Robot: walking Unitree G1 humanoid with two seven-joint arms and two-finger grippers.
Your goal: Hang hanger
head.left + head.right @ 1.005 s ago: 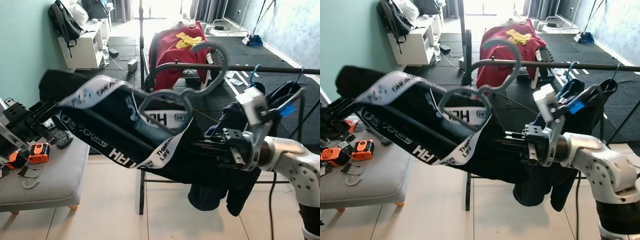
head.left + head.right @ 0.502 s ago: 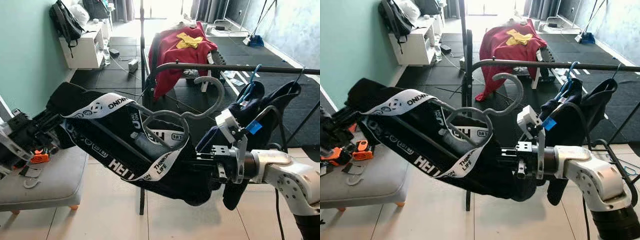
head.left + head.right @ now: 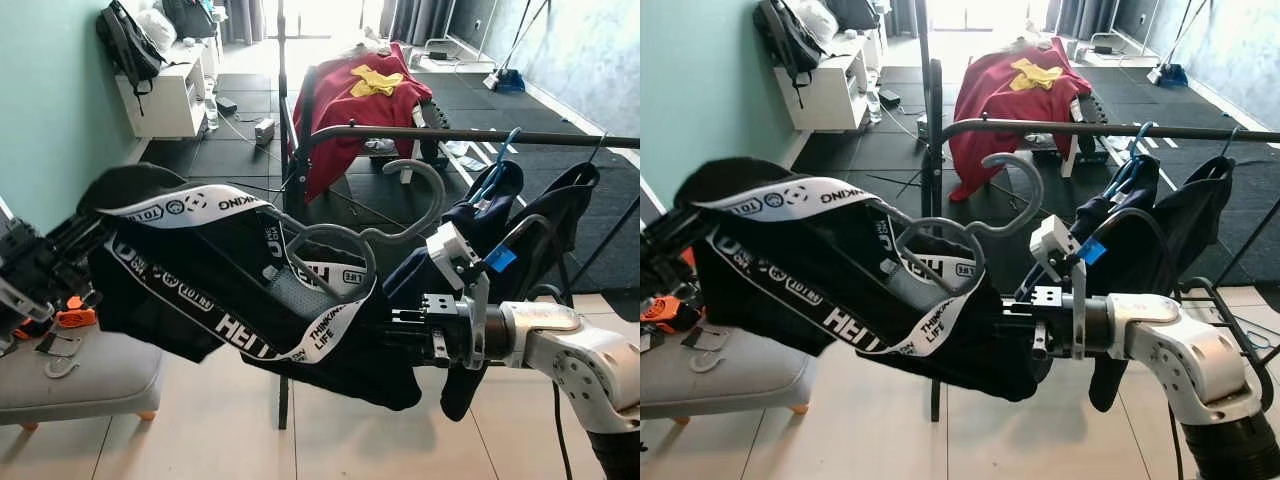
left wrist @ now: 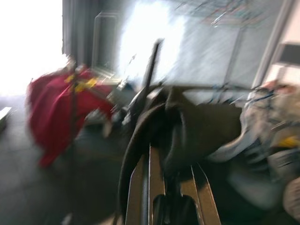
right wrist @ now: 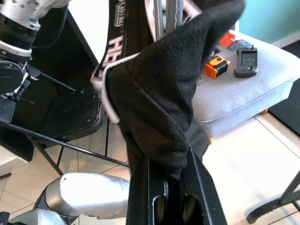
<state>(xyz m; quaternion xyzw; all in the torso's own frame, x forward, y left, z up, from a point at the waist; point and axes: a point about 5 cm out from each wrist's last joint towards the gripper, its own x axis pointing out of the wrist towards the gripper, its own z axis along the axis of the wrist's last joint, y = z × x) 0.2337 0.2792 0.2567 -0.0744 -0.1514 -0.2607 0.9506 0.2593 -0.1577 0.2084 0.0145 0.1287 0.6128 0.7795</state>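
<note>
A grey plastic hanger point(image 3: 438, 200) carries a black shirt point(image 3: 200, 290) with white lettered bands, held sloping between both arms, its left end higher. Its hook stands upright, just below and in front of the black rail point(image 3: 540, 137). My left gripper point(image 3: 85, 235) is buried in the shirt's left shoulder; the blurred left wrist view has its fingers point(image 4: 143, 187) closed around dark cloth. My right gripper point(image 3: 395, 325) grips the other shoulder, its fingers point(image 5: 140, 192) shut on black fabric.
Dark garments point(image 3: 560, 210) and a blue hanger point(image 3: 500, 160) hang on the rail's right part. The rack's upright post point(image 3: 283, 100) stands behind the shirt. A grey ottoman point(image 3: 90, 370) with orange tools point(image 3: 70, 315) sits at left. A red garment point(image 3: 350, 100) is draped farther back.
The hanger and shirt have come down: its hook, above the rail a second ago, now sits below it. My right arm dropped too, and the shirt's left end has stayed higher.
</note>
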